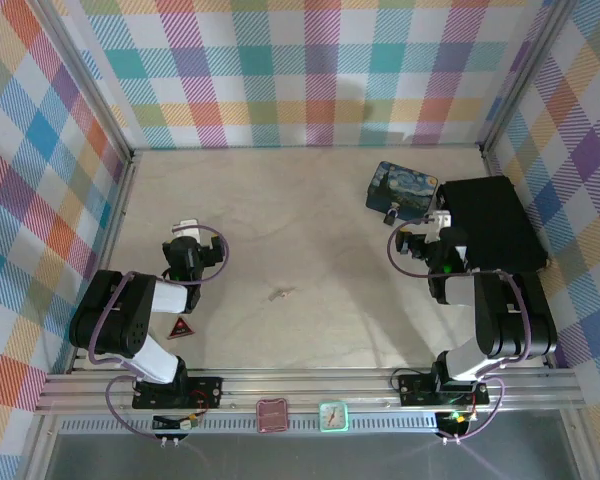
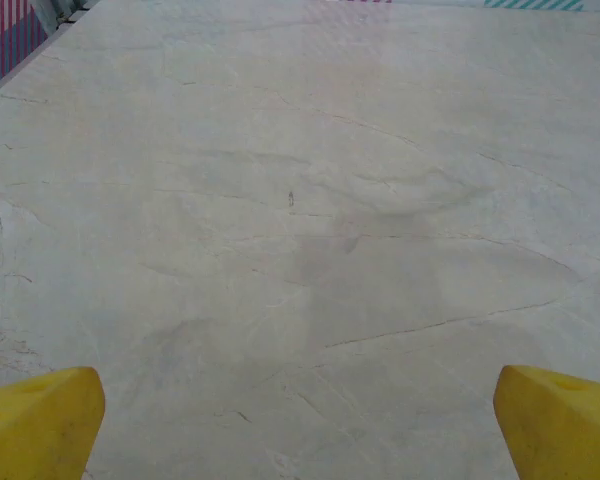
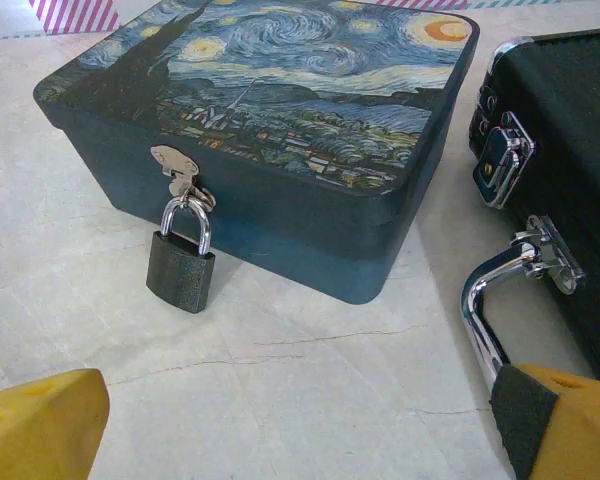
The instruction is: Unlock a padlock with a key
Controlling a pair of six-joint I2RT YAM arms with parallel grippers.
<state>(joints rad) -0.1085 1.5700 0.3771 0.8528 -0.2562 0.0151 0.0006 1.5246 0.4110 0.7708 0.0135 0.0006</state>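
Two sets of jaws gaping wide and empty: left gripper over bare table, right gripper facing the padlock hanging on the blue tin, key lying mid-table, well apart.

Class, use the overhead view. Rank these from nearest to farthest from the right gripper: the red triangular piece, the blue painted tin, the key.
Ranked from the right gripper, nearest first:
1. the blue painted tin, just ahead of it at the far right of the table.
2. the key, lying mid-table, off to its left.
3. the red triangular piece, at the near left of the table.
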